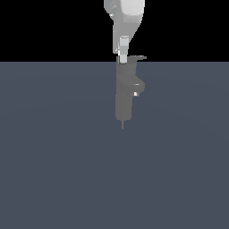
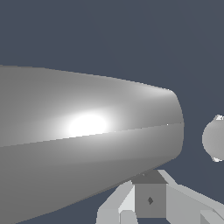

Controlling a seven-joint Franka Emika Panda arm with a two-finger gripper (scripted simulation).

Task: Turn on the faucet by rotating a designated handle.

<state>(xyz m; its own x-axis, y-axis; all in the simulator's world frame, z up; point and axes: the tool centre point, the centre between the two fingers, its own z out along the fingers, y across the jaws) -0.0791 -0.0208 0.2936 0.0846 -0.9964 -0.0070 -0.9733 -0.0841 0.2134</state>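
The plain matte grey faucet (image 1: 124, 96), an upright rounded column with a short stubby spout on the exterior view's right and a thin pin beneath, stands near the far middle of the flat slate-blue table (image 1: 53, 170). At its top a blocky cap carries the thin flat grey lever handle (image 1: 137, 57), which projects toward the exterior view's right, at about the height of the table's far edge.

The step in hand looks like the approach to the handle: the white robot arm (image 1: 125, 13) hangs straight above the column, and its pale pincer (image 1: 123, 50) reaches down to the cap, beside the root of the lever. Whether it actually touches the cap or the lever cannot be told from the exterior view, since the two overlap there.

The pincer's opening cannot be judged either. In the exterior view it shows only as one narrow light block, and in the wrist view a large rounded grey body of the faucet (image 2: 87, 131) fills most of the picture, with only blocky grey and white shapes at the edge that I cannot assign. Nothing is seen held.

The next move probably calls for setting a finger against the flat side of the lever, well out from the cap, and sweeping it sideways round the column's axis.
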